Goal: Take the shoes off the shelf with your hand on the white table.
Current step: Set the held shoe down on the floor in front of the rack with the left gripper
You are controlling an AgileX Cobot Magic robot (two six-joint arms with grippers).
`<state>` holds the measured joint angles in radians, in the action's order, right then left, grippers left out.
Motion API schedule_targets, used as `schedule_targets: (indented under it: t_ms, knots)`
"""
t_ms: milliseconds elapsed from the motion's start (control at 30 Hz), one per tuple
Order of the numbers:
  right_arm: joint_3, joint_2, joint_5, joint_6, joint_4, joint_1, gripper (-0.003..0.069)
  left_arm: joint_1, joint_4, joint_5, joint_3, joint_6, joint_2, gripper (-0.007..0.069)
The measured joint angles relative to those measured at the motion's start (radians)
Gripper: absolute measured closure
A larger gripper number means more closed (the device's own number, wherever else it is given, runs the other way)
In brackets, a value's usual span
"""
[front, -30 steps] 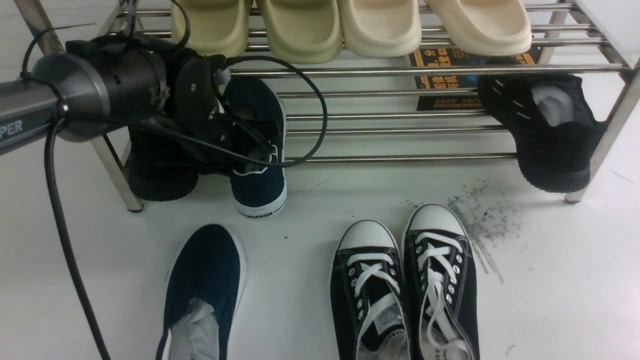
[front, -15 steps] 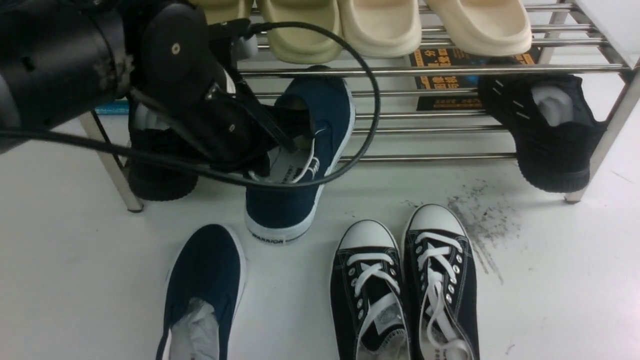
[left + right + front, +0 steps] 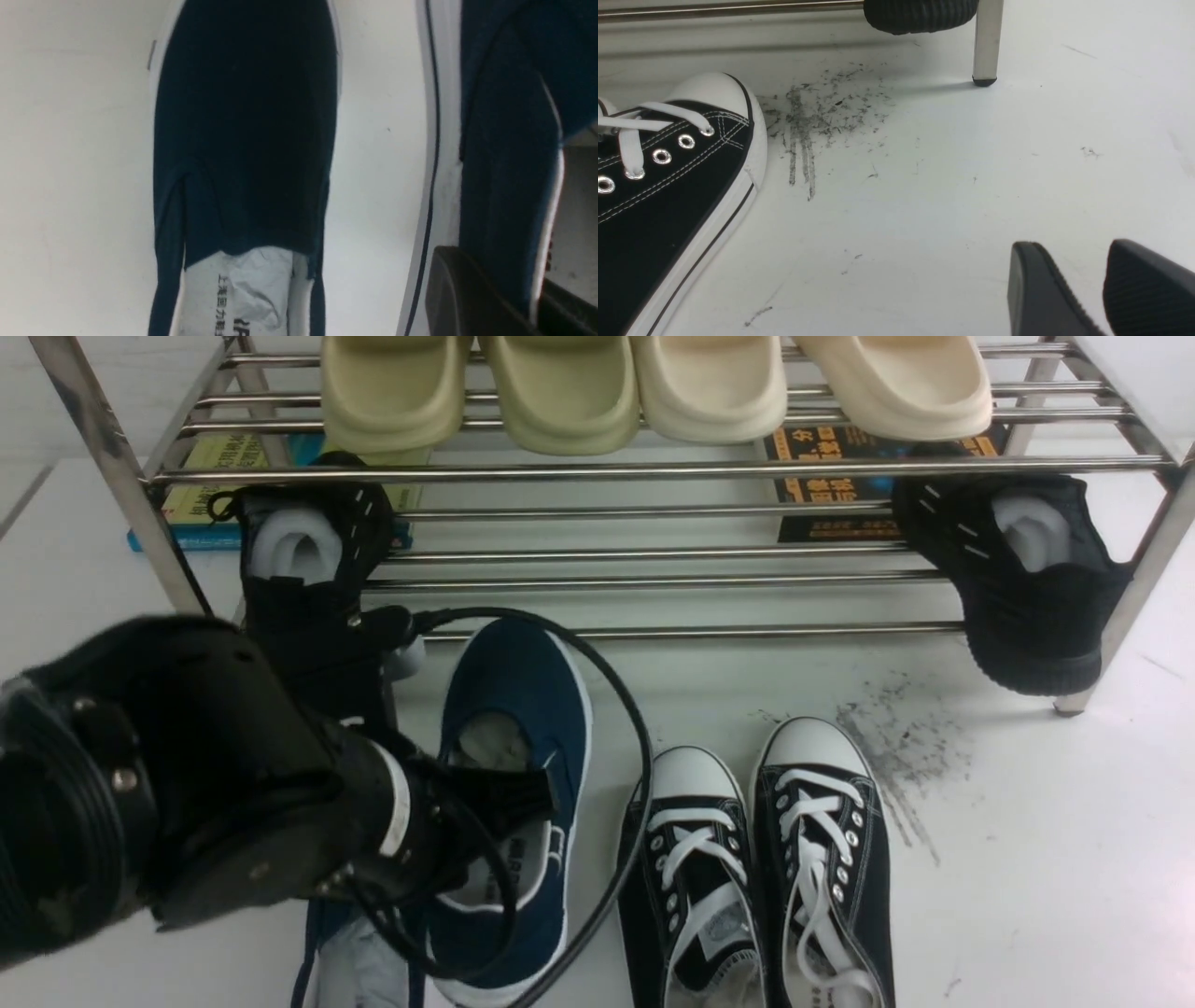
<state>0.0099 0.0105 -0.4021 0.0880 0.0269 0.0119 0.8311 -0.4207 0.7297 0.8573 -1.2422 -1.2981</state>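
The white desk [image 3: 1027,896] carries the steel shelf [image 3: 653,469]. The left gripper [image 3: 513,798] has its jaws clamped on the side wall of one navy shoe [image 3: 523,681], off the shelf, just beside its mate [image 3: 243,116] lying on the desk. The right gripper [image 3: 1104,280] has its jaws narrowly apart, empty.

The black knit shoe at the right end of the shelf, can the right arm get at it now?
Probably yes: the right gripper sits open over the white table, and the black knit shoe overhangs the shelf ahead, nothing between them.
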Motion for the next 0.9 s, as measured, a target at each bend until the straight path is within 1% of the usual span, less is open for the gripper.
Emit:
schedule_targets:
  t_ms: [33,67,133,300,567,767,900]
  knots:
    - [0.0,0.0,0.0,0.0,0.0,0.0,0.042,0.0,0.0,0.0,0.0,0.0,0.0,0.06]
    - [0.0,0.0,0.0,0.0,0.0,0.0,0.042,0.003,-0.009,-0.011,-0.012,-0.037,-0.008,0.0599]
    - [0.0,0.0,0.0,0.0,0.0,0.0,0.042,0.004,-0.008,-0.019,-0.019,-0.055,-0.029,0.0597]
    - [0.0,0.0,0.0,0.0,0.0,0.0,0.042,0.01,0.0,-0.036,-0.022,-0.059,-0.074,0.0595]
    - [0.0,0.0,0.0,0.0,0.0,0.0,0.042,0.01,0.046,-0.045,-0.022,-0.003,-0.101,0.0592]
    - [0.0,0.0,0.0,0.0,0.0,0.0,0.042,0.01,0.067,-0.055,-0.022,0.007,-0.137,0.0591]
    - [0.0,0.0,0.0,0.0,0.0,0.0,0.042,0.01,0.068,-0.06,-0.022,0.009,-0.157,0.0573]
